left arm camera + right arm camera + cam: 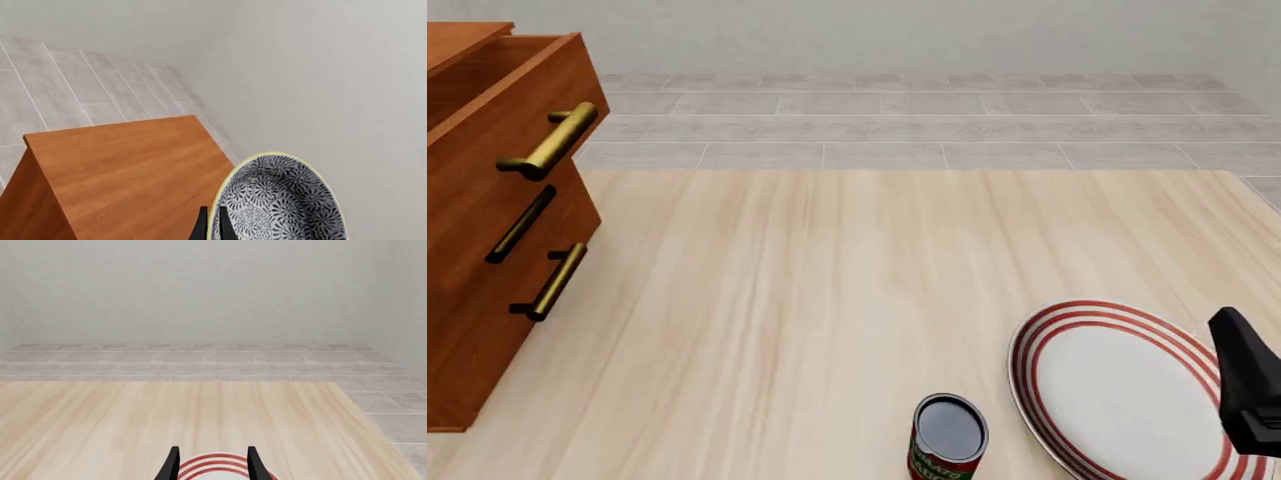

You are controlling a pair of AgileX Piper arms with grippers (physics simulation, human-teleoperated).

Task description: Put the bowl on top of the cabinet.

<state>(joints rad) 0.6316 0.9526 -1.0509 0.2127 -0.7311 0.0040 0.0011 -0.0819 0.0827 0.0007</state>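
The bowl [280,200], blue-grey floral with a pale yellow-green rim, shows only in the left wrist view. My left gripper [212,214] is shut on its rim, one finger inside and one outside. The bowl hangs tilted above the flat reddish-brown top of the cabinet [127,170], near its edge. From the front, the cabinet [481,250] stands at the table's left with brass handles and its top drawer pulled open; bowl and left gripper are out of that view. My right gripper [213,454] is open over the plate, holding nothing.
A white plate with red rings [1121,385] lies at the front right of the wooden table [827,300], and part of my right arm [1244,380] is over its right edge. A dark-topped can [949,440] stands left of the plate. Grey floor tiles lie beyond the table.
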